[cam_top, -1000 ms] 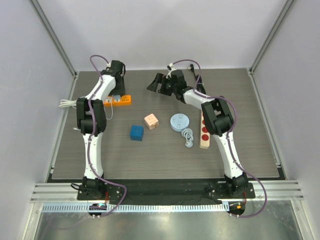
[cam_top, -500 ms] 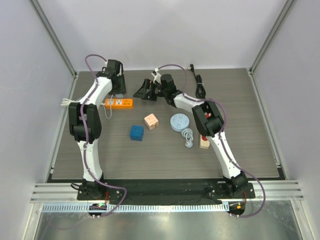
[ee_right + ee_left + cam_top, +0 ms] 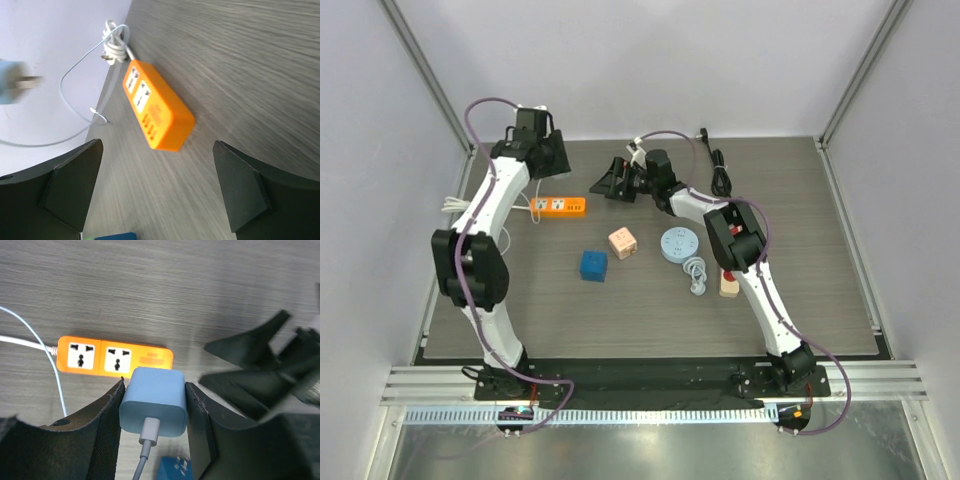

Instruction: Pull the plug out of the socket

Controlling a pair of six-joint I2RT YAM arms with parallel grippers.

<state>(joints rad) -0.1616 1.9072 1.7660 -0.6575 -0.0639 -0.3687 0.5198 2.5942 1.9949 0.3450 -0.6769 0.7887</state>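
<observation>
grey wood-grain tabletop [image 3: 200, 285] lies beneath. left gripper [image 3: 154, 390] pinches the blue charger plug [image 3: 153, 402], lifted clear of the orange power strip [image 3: 114, 356] at centre-left; right gripper [image 3: 157, 146] gapes. pull looks done; next, set it aside.

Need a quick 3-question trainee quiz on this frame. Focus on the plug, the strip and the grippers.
1. True or false: the blue plug is seated in the orange power strip.
2. Which gripper holds the plug? A) left gripper B) right gripper C) neither
3. Fill in: the right gripper's jaws stand ____.

Key: 1 false, it is lifted clear and both sockets are empty; 2 A; 3 open.
</observation>
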